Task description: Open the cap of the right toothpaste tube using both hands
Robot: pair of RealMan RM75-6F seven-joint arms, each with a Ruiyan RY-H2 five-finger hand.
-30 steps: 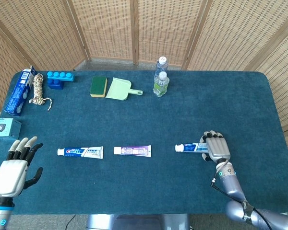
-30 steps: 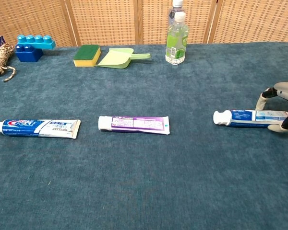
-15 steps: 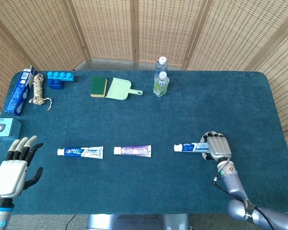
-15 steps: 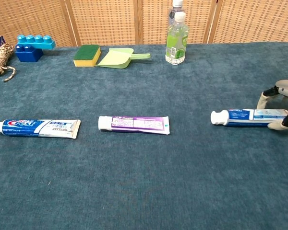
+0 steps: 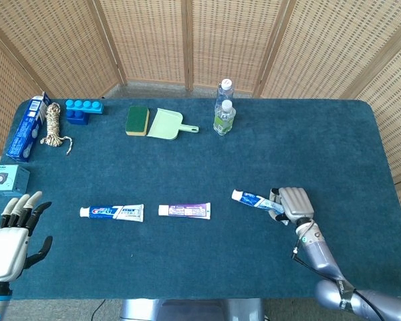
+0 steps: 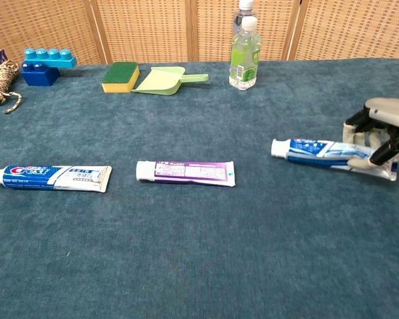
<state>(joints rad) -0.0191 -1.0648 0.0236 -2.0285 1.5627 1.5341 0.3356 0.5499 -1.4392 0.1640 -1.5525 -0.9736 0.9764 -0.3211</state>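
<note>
Since the earlier frames, right toothpaste tube (image 5: 255,199) lifted off table (image 5: 187,160), cap end shifted left and tilted up; right hand (image 5: 292,204) moved slightly left with it. Left hand (image 5: 10,241) barely moved in the bottom-left corner.

Largest first: dark blue table fills the frame. Right hand at lower right clamps its fingers around the tail end of the right tube, tube body held clear of the cloth in the chest view (image 6: 326,150). Left hand at lower left edge is empty, fingers apart, well apart from the tube; not visible in chest view.

Step in hand, as judged: pick-up of the tube, grasp made, cap (image 6: 277,147) not touched yet. Next move likely calls for bringing the left hand across to the cap end, or carrying the tube toward centre, then pinching the cap while the right hand holds the body steady. Long reach for the left hand.

Containers: two bottles (image 5: 224,110) at upper centre, front one with clear liquid, rear one mostly hidden, contents cannot tell. Green dustpan (image 5: 169,124) holds nothing, sponge (image 5: 137,120) touching its left side. Blue box (image 5: 27,127) at upper left, contents unseen.

Other two tubes, left tube (image 5: 112,212) and middle tube (image 5: 184,210), lie flat, untouched.
</note>
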